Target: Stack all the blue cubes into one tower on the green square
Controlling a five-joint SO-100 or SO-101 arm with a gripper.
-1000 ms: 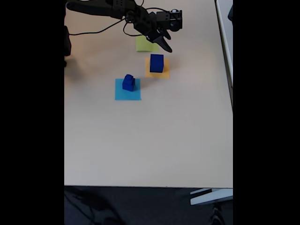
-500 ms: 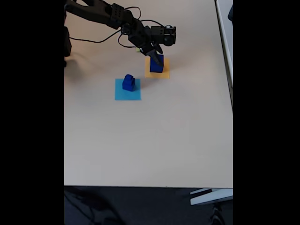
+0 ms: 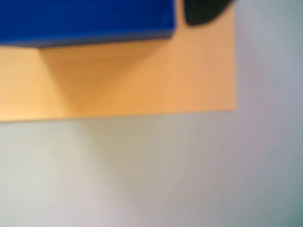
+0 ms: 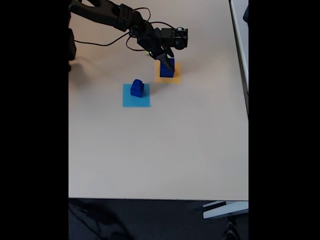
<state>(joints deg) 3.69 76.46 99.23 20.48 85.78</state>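
The large blue cube (image 4: 167,68) sits directly beneath my end effector (image 4: 166,64); whether my fingers have closed, I cannot tell.

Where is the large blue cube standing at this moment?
In the fixed view the large blue cube stands on the orange-yellow square, up and to the right of the light blue square, with the pincer right at it.
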